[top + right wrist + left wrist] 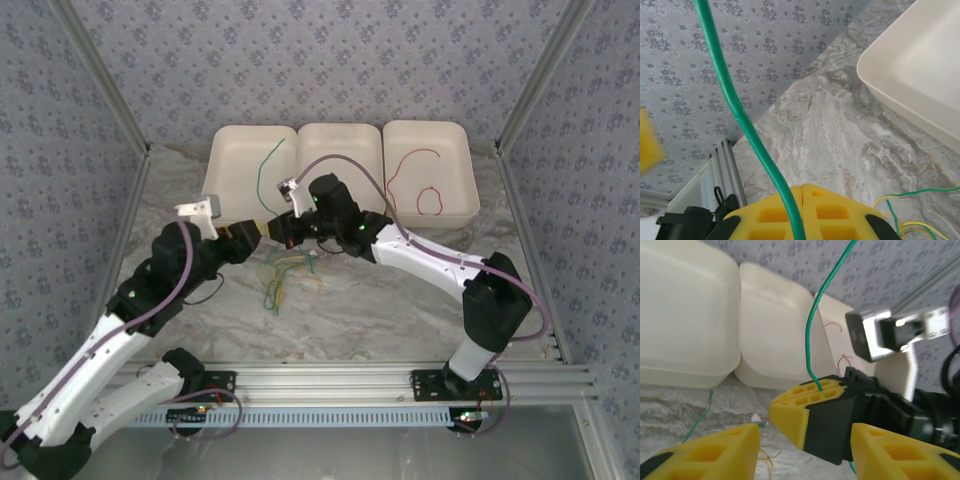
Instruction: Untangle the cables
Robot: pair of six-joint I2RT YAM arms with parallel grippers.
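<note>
Right wrist | right gripper point(802, 200) clenched on green cable point(740, 117), strand rising upward | left gripper point(805, 450) fingers point(715, 452) held parted, nothing grasped, flanking the right gripper | yellow-green cable tangle point(285, 278) seen on table point(400, 310) | red cable point(390, 180) seen in rightmost tray point(472, 170)

In the right wrist view, the green cable point(735, 110) runs off the top edge. Its lower end vanishes into the seam between the right gripper's point(803, 195) pressed-together fingers point(840, 212). A yellow blur point(647, 142) at the left edge is too soft to name. The bottom edge cuts off the right gripper's point(805, 442) fingers. From above, the loose cables point(285, 272) on the surface point(380, 300) are too thin to tell apart.
</note>
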